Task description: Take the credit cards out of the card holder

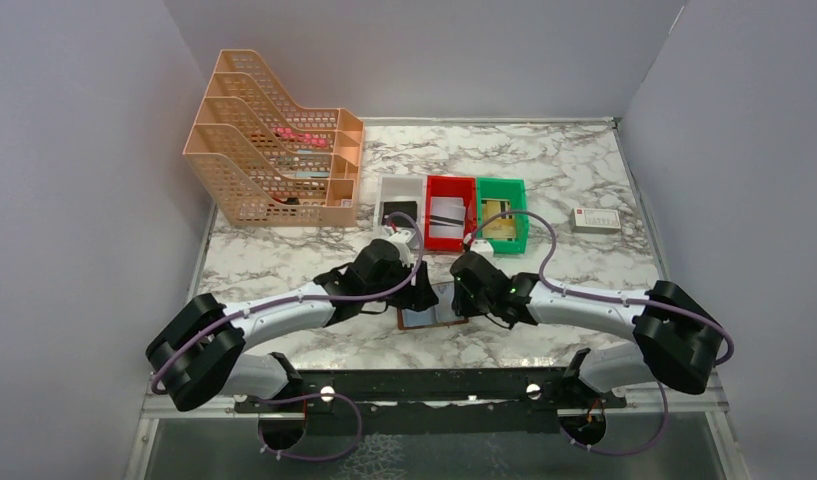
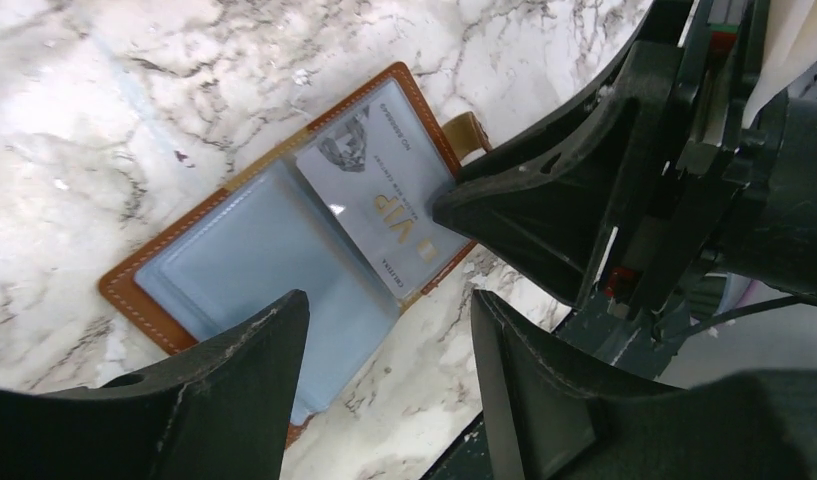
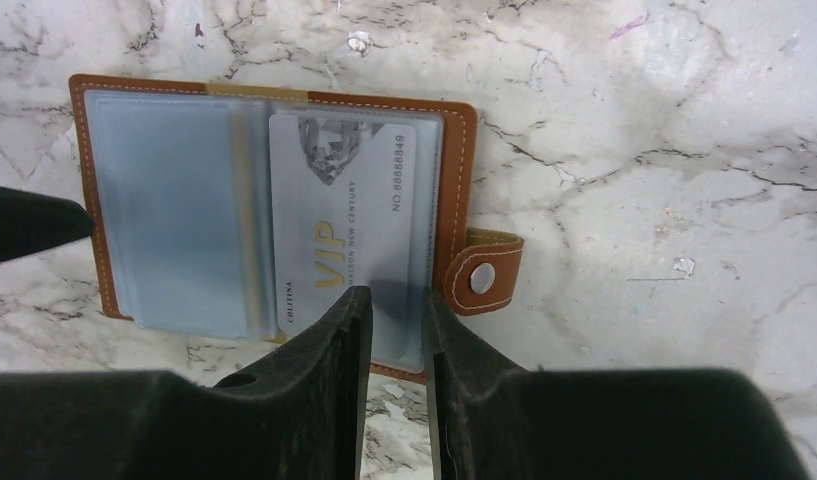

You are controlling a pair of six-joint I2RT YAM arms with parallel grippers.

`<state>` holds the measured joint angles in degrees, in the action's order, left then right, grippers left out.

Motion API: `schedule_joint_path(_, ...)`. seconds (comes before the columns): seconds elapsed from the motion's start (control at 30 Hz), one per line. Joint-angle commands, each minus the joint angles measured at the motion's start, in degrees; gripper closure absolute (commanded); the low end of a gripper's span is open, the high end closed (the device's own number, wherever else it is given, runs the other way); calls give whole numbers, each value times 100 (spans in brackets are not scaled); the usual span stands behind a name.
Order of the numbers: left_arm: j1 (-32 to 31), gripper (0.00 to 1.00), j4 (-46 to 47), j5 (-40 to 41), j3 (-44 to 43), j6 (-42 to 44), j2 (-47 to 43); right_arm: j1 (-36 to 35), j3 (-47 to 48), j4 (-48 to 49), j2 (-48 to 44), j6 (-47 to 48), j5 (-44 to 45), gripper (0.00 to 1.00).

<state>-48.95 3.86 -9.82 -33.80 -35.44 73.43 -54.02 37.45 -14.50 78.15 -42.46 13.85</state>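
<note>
The card holder (image 1: 431, 320) lies open on the marble table between both grippers, brown with pale blue sleeves (image 2: 254, 250). A grey-white credit card marked VIP (image 3: 344, 230) sits in the sleeve on the tab side (image 2: 384, 200). My right gripper (image 3: 396, 295) stands over that sleeve's near edge with only a narrow gap between its jaws, its tips (image 2: 454, 205) touching the holder. My left gripper (image 2: 387, 300) is open beside the holder's other half, with nothing between its fingers; one finger (image 3: 34, 225) reaches the holder's far edge.
Behind the holder stand a white bin (image 1: 399, 205) with a black card, a red bin (image 1: 449, 212) with pale cards and a green bin (image 1: 502, 215) with gold ones. An orange mesh file rack (image 1: 274, 165) is at back left, a small white box (image 1: 595, 220) at right.
</note>
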Motion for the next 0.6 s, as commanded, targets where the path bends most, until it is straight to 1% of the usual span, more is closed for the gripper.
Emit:
schedule_joint_path(0.0,-111,37,501,-391,-65,-82,272,-30,-29,-57,-8,-143,380,71)
schedule_joint_path(0.13,-199,41,524,-374,-160,-74,535,-29,-453,215,-49,-401,245,71)
schedule_joint_path(0.3,-238,42,573,-204,-76,-178,733,-29,-883,693,-83,-606,-5,72)
schedule_joint_path(0.4,-268,43,741,-147,24,-272,823,-30,-1104,954,-110,-754,-121,75)
schedule_joint_path(0.47,-301,45,791,-74,66,-295,888,-25,-1217,1105,-145,-824,-197,79)
schedule_joint_path(0.57,-324,49,759,150,150,-382,995,-29,-1336,1214,-193,-937,-233,81)
